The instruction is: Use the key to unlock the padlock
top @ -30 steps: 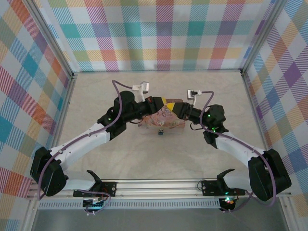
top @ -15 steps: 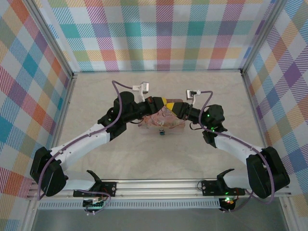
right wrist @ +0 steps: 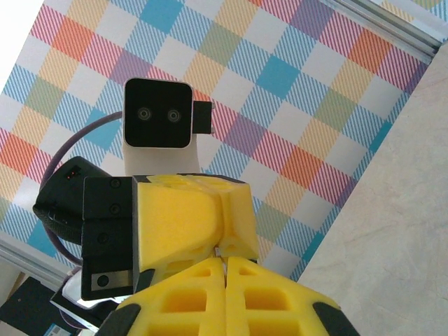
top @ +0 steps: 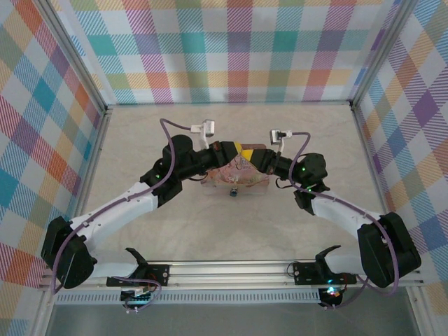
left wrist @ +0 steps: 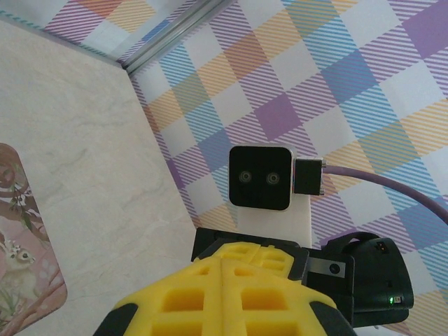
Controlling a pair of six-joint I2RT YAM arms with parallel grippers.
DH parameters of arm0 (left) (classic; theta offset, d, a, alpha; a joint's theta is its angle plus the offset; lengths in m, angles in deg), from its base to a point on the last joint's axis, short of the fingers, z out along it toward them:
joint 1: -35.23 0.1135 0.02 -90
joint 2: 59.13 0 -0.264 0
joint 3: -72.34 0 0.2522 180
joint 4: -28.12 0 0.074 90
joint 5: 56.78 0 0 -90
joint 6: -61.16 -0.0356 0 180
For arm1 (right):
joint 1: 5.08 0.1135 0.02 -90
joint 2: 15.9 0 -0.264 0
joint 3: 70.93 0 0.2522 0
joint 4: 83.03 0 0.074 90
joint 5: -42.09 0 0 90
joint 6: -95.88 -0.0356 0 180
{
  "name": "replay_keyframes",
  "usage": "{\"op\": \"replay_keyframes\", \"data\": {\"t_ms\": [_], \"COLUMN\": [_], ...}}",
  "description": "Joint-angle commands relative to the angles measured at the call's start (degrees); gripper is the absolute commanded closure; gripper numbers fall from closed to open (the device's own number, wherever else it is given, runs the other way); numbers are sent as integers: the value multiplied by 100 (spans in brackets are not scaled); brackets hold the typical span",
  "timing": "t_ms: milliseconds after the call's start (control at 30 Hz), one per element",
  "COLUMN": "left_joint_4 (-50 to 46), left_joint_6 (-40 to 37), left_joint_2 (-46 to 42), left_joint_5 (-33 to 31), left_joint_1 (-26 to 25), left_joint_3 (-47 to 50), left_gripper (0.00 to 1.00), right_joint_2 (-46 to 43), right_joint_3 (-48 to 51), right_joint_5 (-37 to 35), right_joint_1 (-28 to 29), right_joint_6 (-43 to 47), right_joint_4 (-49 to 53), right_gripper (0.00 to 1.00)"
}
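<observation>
Both grippers meet tip to tip above the pink tin [top: 252, 182]. My left gripper [top: 241, 150] is shut, its yellow fingers [left wrist: 175, 301] pressed together. Facing it, my right gripper [top: 250, 155] is shut too, seam closed in the right wrist view [right wrist: 225, 260]. A tiny silver sliver, apparently the key [right wrist: 220, 250], shows where the two pairs of tips touch. The padlock [top: 234, 192], tiny and dark, hangs at the tin's near edge, below both grippers and apart from them. A corner of the tin [left wrist: 21, 259] shows in the left wrist view.
The tin lies mid-table on the pale marbled table top [top: 175, 231]. Checked walls [top: 231, 49] close off the back and both sides. Open table lies in front of the tin and behind it.
My right gripper has closed from partly open to shut against the left gripper's tips. Both arms have hardly moved; the tin and padlock stay where they were.
</observation>
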Motion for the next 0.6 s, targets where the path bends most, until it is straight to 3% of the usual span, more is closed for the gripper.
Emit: {"op": "replay_keyframes", "data": {"t_ms": [0, 567], "left_joint_4": [262, 215], "left_joint_6": [14, 10], "left_joint_2": [-230, -68], "left_joint_5": [-48, 173], "left_joint_1": [-78, -77], "left_joint_3": [81, -57], "left_gripper": [100, 100], "right_joint_2": [-130, -586], "right_joint_3": [31, -34], "right_joint_5": [-74, -43], "right_joint_1": [-29, -25], "right_joint_6": [158, 799], "right_joint_4": [-105, 943], "right_gripper": [100, 100]}}
